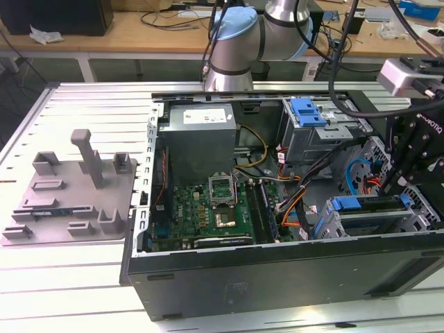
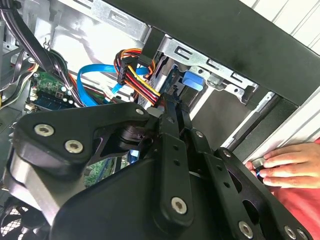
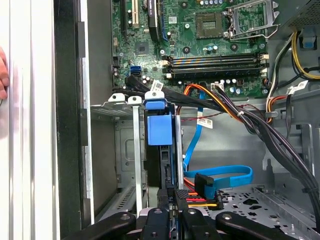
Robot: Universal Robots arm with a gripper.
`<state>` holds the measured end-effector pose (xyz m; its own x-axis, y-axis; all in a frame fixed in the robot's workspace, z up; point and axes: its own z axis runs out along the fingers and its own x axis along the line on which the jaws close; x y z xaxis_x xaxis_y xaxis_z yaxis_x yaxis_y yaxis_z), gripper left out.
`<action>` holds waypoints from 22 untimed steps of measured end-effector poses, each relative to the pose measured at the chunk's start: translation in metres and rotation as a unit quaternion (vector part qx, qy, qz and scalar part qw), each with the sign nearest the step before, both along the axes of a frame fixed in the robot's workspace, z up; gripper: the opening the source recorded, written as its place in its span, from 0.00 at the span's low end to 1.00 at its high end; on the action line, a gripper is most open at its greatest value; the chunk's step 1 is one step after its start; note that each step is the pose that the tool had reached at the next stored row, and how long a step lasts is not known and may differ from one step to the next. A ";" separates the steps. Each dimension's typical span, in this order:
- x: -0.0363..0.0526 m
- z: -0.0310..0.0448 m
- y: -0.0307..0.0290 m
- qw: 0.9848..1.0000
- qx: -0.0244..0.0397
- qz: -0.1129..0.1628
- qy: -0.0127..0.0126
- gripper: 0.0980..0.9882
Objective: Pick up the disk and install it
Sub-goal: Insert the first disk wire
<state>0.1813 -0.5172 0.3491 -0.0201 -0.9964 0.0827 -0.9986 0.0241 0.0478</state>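
The black metal gripper (image 3: 170,212) hangs inside the open case (image 1: 277,274), its fingers closed narrow on the disk (image 3: 161,150), a thin slab edged in blue plastic, apparently seated upright in the grey steel bay (image 3: 127,150). Cables (image 3: 240,120) crowd one side. A hand (image 2: 290,167) is beside the case.

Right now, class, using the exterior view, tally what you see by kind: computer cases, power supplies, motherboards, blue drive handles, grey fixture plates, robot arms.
Computer case: 1
Power supply: 1
Motherboard: 1
Blue drive handles: 2
Grey fixture plate: 1
Robot arm: 1
Total: 7
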 end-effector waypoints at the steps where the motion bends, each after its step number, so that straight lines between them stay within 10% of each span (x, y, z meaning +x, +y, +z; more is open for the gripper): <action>1: 0.0000 -0.0002 0.0000 1.000 0.000 0.000 0.000 0.07; 22: 0.0004 -0.0042 0.0000 1.000 0.000 0.000 0.000 0.07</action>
<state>0.1817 -0.5172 0.3449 -0.0200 -0.9964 0.0826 -0.9986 0.0240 0.0477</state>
